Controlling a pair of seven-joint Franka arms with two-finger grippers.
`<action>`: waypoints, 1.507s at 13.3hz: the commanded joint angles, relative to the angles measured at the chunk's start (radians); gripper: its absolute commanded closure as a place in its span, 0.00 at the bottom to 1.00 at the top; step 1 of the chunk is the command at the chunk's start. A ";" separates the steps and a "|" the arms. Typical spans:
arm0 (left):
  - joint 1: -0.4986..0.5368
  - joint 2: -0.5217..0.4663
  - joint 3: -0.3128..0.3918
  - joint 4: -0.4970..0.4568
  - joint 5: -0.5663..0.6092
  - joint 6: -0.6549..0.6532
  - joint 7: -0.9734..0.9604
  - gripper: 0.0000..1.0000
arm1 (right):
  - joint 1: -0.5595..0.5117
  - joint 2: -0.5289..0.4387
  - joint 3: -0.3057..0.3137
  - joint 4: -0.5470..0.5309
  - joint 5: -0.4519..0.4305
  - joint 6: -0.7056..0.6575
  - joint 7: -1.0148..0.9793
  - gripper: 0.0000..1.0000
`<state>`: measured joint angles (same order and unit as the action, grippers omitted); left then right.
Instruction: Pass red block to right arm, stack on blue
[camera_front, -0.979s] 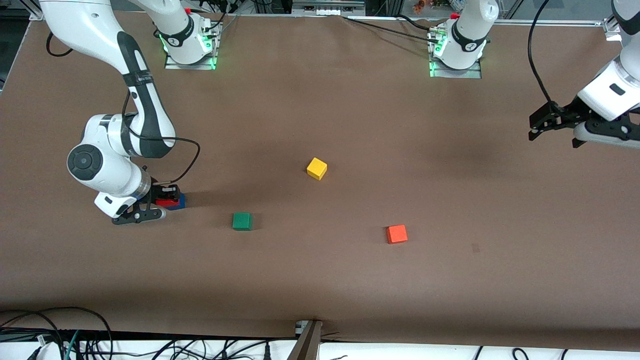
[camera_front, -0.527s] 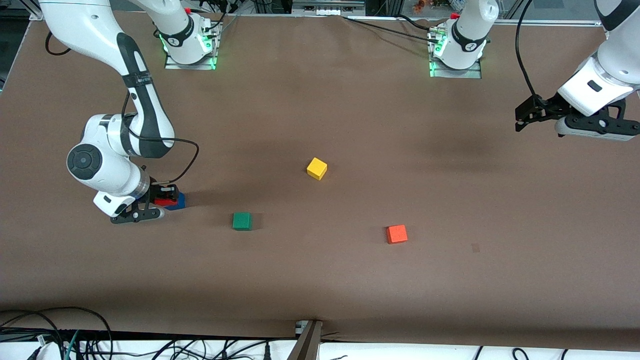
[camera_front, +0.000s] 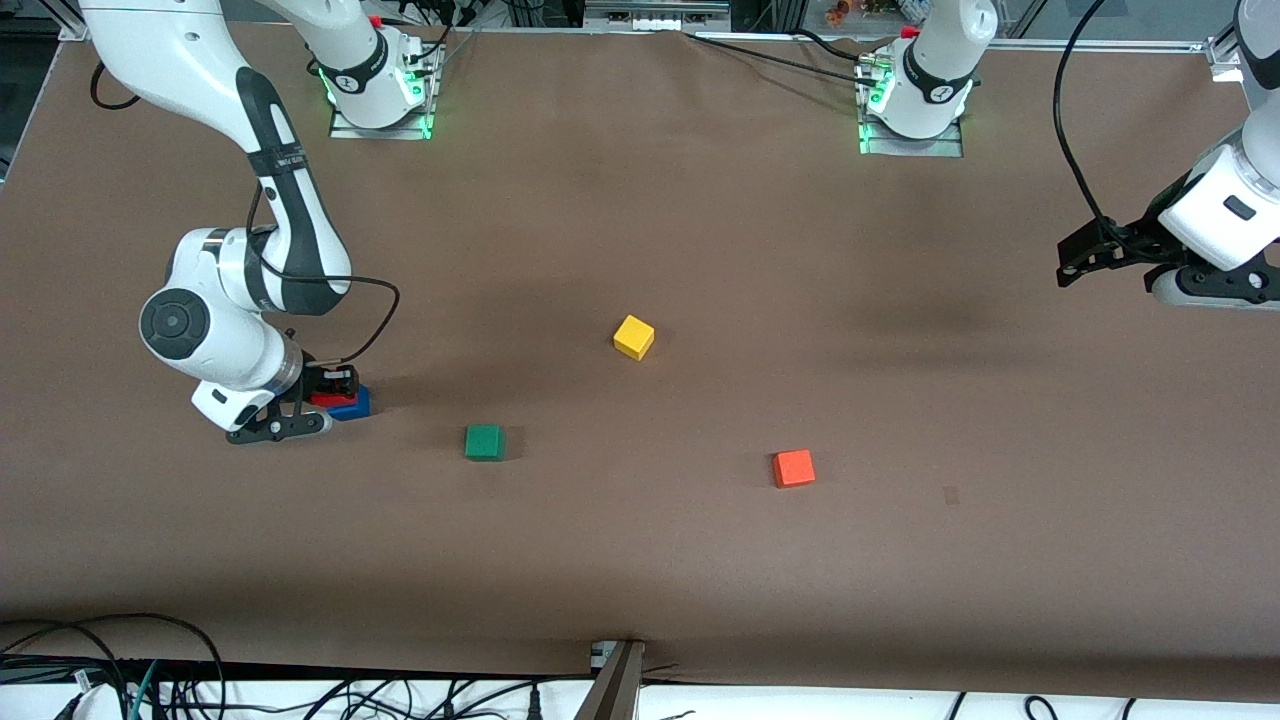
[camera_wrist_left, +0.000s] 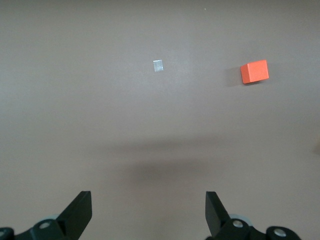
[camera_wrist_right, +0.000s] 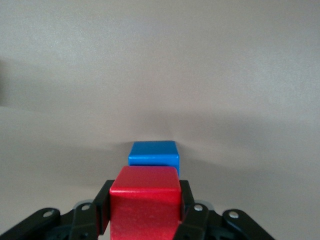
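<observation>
Right gripper (camera_wrist_right: 145, 212) jaws clamped on red block (camera_wrist_right: 145, 200), just above blue cube (camera_wrist_right: 154, 155), slightly offset; left gripper (camera_wrist_left: 148, 210) jaws open, waiting.

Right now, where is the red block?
The red block is clamped in the right end effector, over the blue block at the right arm's end of the table.
</observation>
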<state>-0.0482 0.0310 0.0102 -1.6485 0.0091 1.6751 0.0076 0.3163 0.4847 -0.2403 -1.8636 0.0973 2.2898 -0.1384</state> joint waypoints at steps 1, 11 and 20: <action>0.019 0.003 -0.029 0.004 0.034 0.037 -0.006 0.00 | 0.004 -0.024 -0.007 -0.028 -0.016 0.014 -0.017 0.64; 0.037 -0.132 -0.053 -0.131 0.032 0.077 -0.008 0.00 | -0.002 -0.015 -0.005 -0.028 -0.016 0.037 -0.030 0.64; 0.051 -0.132 -0.075 -0.122 0.032 0.061 -0.009 0.00 | -0.002 -0.003 -0.005 -0.037 -0.016 0.065 -0.027 0.64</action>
<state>-0.0223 -0.0823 -0.0345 -1.7576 0.0091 1.7308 0.0075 0.3154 0.4905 -0.2451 -1.8824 0.0960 2.3364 -0.1600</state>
